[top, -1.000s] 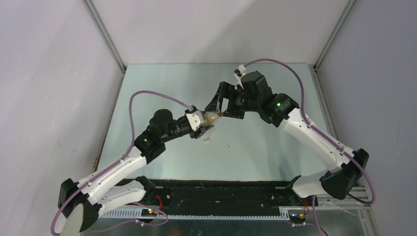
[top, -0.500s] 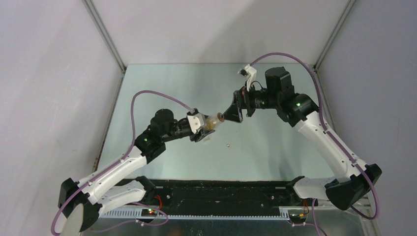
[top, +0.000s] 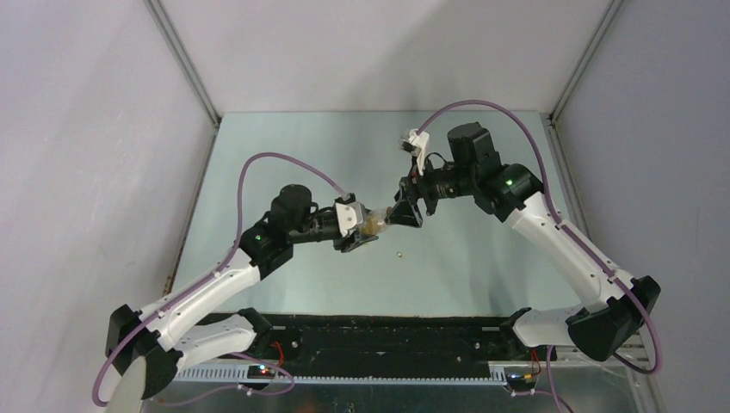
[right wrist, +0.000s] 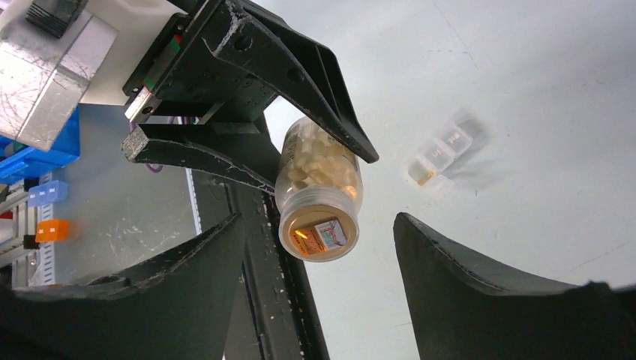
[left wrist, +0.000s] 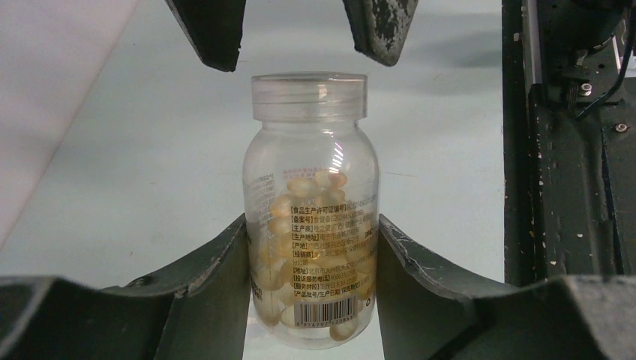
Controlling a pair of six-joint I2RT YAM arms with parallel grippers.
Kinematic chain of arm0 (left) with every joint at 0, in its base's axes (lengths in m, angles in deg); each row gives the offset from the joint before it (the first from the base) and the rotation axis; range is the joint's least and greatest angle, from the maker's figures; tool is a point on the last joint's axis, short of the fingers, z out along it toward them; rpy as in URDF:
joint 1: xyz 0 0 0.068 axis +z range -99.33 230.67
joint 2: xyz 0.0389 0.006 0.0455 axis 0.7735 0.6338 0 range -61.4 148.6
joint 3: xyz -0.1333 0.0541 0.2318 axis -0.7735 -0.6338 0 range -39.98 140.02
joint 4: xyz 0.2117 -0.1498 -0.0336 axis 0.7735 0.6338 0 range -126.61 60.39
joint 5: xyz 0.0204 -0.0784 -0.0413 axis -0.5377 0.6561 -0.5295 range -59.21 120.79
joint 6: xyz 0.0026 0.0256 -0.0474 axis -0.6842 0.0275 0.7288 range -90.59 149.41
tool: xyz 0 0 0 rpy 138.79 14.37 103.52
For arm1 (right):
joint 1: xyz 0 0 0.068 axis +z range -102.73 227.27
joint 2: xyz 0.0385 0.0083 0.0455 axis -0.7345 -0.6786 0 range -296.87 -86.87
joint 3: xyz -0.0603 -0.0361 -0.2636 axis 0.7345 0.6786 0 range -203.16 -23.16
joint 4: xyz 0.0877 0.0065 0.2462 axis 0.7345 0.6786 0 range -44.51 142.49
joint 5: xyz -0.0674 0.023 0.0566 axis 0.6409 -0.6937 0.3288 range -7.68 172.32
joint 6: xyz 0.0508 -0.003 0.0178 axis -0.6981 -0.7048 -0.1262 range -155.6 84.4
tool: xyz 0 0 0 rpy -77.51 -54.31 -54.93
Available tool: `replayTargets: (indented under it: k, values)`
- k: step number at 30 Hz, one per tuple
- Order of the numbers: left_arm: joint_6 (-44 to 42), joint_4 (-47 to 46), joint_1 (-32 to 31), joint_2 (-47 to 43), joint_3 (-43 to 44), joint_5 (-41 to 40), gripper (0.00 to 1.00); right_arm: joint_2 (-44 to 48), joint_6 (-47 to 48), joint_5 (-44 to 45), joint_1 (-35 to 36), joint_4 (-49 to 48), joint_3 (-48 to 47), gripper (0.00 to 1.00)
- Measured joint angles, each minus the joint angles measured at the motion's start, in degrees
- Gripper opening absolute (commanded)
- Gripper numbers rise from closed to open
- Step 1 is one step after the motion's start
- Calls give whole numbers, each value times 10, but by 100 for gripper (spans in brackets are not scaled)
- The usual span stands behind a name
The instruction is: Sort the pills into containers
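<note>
Barely begun: the left hand [left wrist: 311, 259] pinches the bottle [left wrist: 311, 187], pills [left wrist: 307, 217] inside, cap [left wrist: 309, 96] on. The right hand [right wrist: 319, 225] is spread astride the cap, not touching it. Uncapping and more sorting remain, I judge. The box [right wrist: 441, 156] lies on the worktop [right wrist: 525, 90], blurred; the cap alone stands in the way.

A robotics lab test cell is indicated: a green table [top: 284, 133] is enclosed by grey panels [top: 86, 129] on aluminium posts [top: 182, 60] at 11 and 1 o'clock, and a left arm [top: 207, 288] and a right arm [top: 559, 249], trailed by purple cables [top: 275, 157], are bolted to a black rail [top: 387, 335] at 6 o'clock.
</note>
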Motion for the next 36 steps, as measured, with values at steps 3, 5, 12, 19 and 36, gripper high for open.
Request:
replayTargets:
  k: [3,5,12,19,36]
  values:
    - [-6,6,0,5,5,2,0,-1,9,1,3,2,0,77]
    - [-10,7,0,5,6,2,0,-4,12,1,5,3,0,77]
    - [-11,8,0,5,6,2,0,-15,14,6,9,9,0,73]
    - [-10,4,0,-2,6,-3,0,-16,6,7,12,7,0,53]
    - [-10,-41,5,-24,-17,-111,0,-27,-381,219,68,-65,-1,67]
